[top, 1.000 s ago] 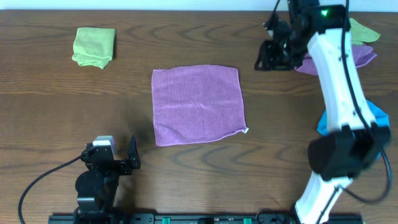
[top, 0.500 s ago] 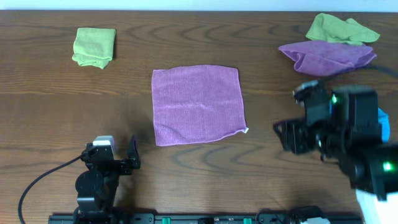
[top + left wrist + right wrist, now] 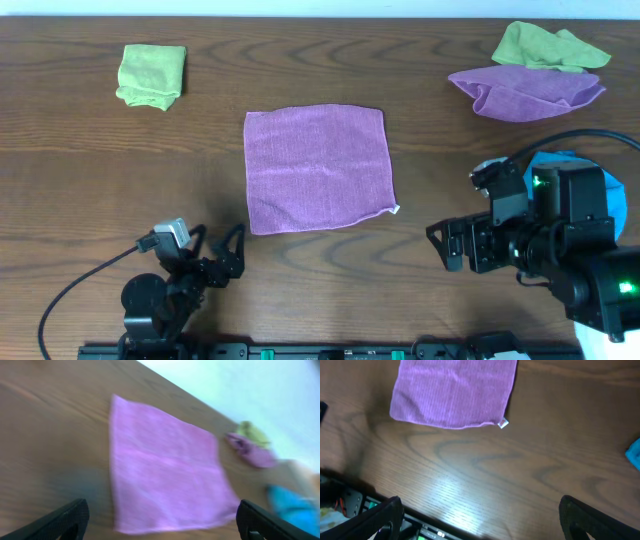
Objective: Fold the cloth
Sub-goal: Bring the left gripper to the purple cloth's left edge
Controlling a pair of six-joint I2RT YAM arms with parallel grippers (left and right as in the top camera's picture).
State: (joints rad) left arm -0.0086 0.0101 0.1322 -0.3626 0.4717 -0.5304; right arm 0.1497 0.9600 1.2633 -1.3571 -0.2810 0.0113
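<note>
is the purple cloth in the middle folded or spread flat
Spread flat: the cloth lies as one square layer, all four edges showing, its white tag out at one corner.

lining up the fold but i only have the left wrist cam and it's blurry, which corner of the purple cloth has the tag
Observer: The white tag is on the cloth's near corner, on the right arm's side.
Operator: where's the right gripper
Observer: The right gripper hovers over bare table just off that corner, open and empty.
Operator: anything off to my left
Observer: A folded green cloth lies at the far left, well apart from the purple one.
</note>
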